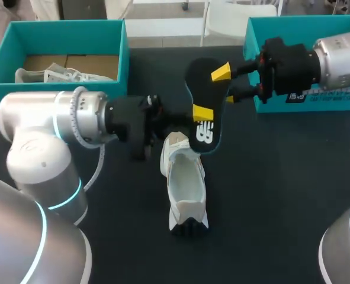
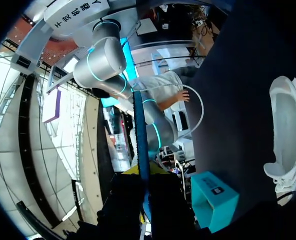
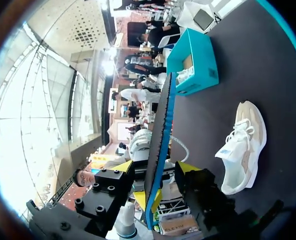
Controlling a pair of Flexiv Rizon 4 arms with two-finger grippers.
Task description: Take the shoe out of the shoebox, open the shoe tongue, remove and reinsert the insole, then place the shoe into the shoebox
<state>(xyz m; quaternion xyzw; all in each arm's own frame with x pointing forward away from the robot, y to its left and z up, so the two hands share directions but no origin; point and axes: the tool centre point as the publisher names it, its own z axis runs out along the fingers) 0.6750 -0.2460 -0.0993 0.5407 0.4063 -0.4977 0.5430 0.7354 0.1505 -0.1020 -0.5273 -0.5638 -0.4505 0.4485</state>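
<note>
Left pincer clamps the insole above the shoe; right pincer straddles it, gaping.

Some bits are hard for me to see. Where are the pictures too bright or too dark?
Head view: soft, even light, but the black insole nearly melts into the dark table, while the white shoe stands out. Left wrist view: bright light behind, so the left gripper is mostly a dark shadow. Right wrist view: big white glare off to one side of the insole.
</note>
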